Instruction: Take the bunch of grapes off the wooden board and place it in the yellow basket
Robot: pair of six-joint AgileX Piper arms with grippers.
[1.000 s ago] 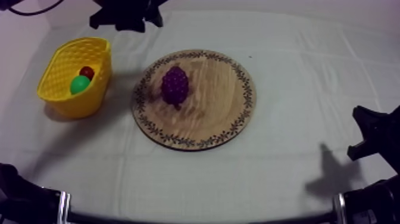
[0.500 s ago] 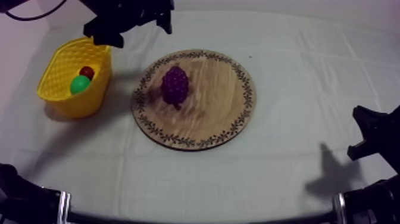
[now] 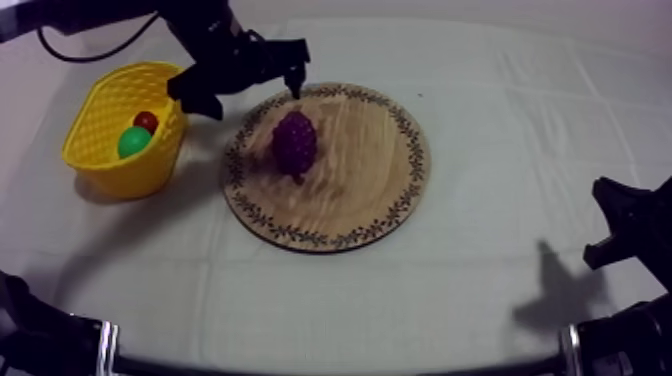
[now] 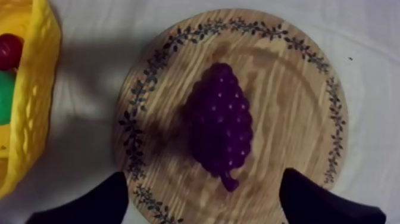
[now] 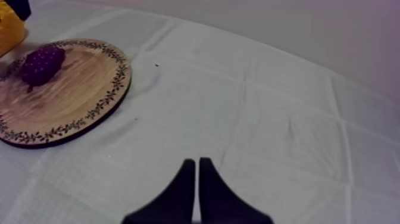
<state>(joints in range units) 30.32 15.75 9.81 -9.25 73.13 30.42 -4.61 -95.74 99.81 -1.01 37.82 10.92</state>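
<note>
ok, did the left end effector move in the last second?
Yes. The left end effector has come nearer the wooden board and is now over its far rim.

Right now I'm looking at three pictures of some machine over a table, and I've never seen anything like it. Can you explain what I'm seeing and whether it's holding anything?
This is a robot with two arms, one at each side of a cloth-covered table. One picture looks down from above. The other two come from cameras riding on each arm's wrist. On the table lies a round wooden board with a bunch of grapes on it. Beside it stands a yellow basket holding a small red fruit and a green fruit. The left arm's fingers hover open above the board, near the grapes. The right arm's fingers lie together over bare cloth. Nothing is held.
</note>
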